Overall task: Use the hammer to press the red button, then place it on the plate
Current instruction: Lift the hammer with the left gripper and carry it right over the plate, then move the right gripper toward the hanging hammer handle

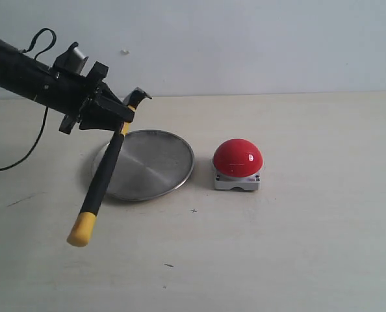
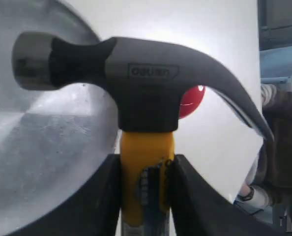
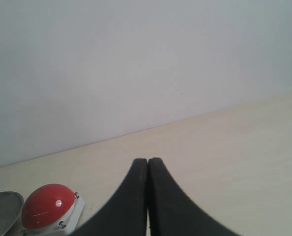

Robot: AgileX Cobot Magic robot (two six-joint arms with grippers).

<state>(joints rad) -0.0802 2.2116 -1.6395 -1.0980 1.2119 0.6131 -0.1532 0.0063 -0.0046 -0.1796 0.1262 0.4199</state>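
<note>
My left gripper [image 1: 119,117] is shut on the hammer [image 1: 102,179], gripping its yellow neck just under the dark head. The black handle hangs down toward the front left, its yellow end above the table. In the left wrist view the hammer [image 2: 146,93] fills the middle, clamped by the left gripper [image 2: 146,169]. The plate [image 1: 154,162] lies flat on the table beneath and behind the hammer; it also shows as the plate [image 2: 33,147]. The red button [image 1: 238,158] sits to the right of the plate, apart from the hammer. The red button [image 3: 47,206] appears beside my shut, empty right gripper [image 3: 148,162].
A black cable [image 1: 24,149] loops down from the left arm at the table's far left. A pale wall [image 1: 245,45] stands behind the table's back edge. The right arm is outside the exterior view.
</note>
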